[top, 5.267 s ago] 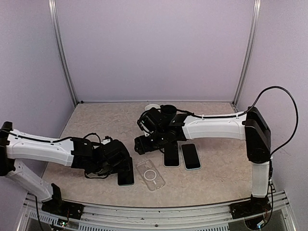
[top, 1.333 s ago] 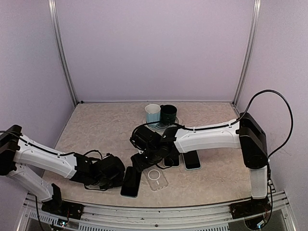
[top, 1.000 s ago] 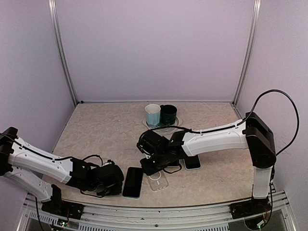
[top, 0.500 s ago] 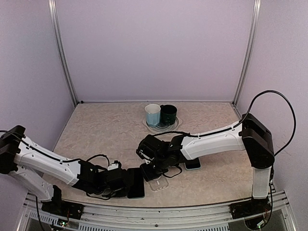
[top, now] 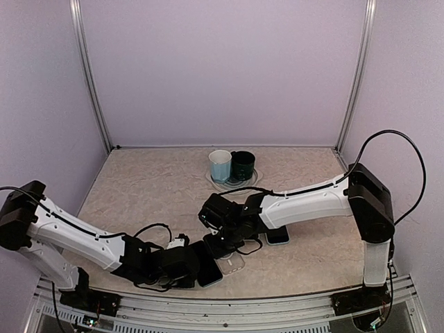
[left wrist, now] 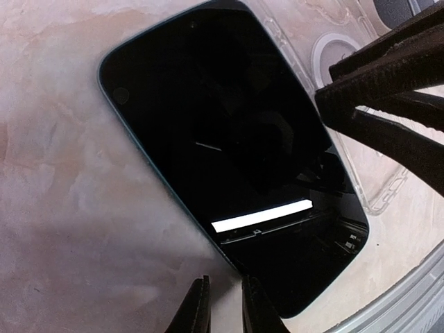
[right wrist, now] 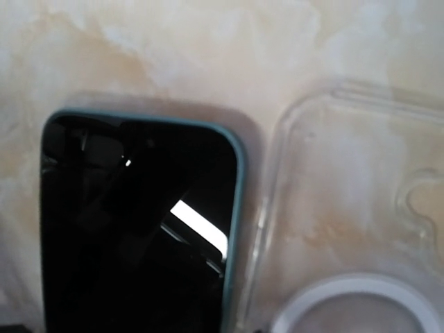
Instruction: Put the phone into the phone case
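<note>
Plastic of the phone case (right wrist: 347,229) is clear, with a white ring in its back, and it lies flat and empty on the tabletop (top: 152,187) near the front edge. The phone (left wrist: 215,139) is not inside it. It lies screen up just beside the case on the left, long edge against long edge; whether the two overlap I cannot tell. Two cups stand at the far side, touching each other: a light blue cup (top: 220,165) and a dark cup (top: 243,164). What is in them the pictures do not show. Counted: one case, two cups, and two phones that show plainly. The second phone (top: 278,236) lies farther right, partly under the right arm. The left pincer (left wrist: 225,291) is low at the phone's near long edge, its fingers almost together with nothing between them. The right pincer (top: 220,244) is down over the case's left part, with its dark fingers close to each other. Whether they grip the rim I cannot tell.
</note>
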`<state>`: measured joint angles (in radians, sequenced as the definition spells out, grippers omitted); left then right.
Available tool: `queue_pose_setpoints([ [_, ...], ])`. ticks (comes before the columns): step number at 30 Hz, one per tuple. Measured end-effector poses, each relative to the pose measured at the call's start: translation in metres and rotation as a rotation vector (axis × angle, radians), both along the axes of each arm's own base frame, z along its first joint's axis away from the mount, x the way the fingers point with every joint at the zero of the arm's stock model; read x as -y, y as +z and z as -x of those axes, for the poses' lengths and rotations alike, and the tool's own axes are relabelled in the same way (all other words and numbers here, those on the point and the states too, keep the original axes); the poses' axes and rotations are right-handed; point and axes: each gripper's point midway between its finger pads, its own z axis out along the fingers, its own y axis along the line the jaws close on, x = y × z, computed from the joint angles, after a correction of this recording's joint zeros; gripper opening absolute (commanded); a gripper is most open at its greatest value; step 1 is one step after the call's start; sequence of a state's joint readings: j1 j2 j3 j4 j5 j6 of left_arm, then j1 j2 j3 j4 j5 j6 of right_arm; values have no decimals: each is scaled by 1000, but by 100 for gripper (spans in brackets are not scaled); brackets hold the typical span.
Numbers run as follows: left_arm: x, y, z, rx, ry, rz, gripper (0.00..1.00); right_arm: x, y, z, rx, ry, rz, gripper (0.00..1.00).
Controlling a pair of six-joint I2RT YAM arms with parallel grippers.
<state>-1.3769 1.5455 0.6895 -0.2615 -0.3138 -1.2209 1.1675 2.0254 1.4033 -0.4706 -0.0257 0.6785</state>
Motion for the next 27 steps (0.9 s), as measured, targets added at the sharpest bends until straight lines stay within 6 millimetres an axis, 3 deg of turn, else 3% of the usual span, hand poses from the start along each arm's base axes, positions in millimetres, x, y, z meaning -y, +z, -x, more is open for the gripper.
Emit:
queue_pose_setpoints([
  [3, -5, 9, -2, 27, 8, 10, 25, -3, 5, -1, 6, -1, -7, 30],
  [6, -20, 36, -11, 93, 49, 26, 35, -11, 12, -2, 15, 4, -23, 38],
  [9, -37, 66, -26, 161, 113, 28, 49, -23, 15, -3, 29, 11, -33, 41],
  [12, -57, 81, -49, 206, 203, -28, 61, -30, 11, -3, 35, 15, -31, 45],
  [19, -95, 69, -90, 219, 313, -188, 65, -26, -7, -5, 39, 2, 21, 52],
  [27, -108, 69, -115, 236, 336, -197, 66, -20, -10, -6, 39, -5, 19, 63],
])
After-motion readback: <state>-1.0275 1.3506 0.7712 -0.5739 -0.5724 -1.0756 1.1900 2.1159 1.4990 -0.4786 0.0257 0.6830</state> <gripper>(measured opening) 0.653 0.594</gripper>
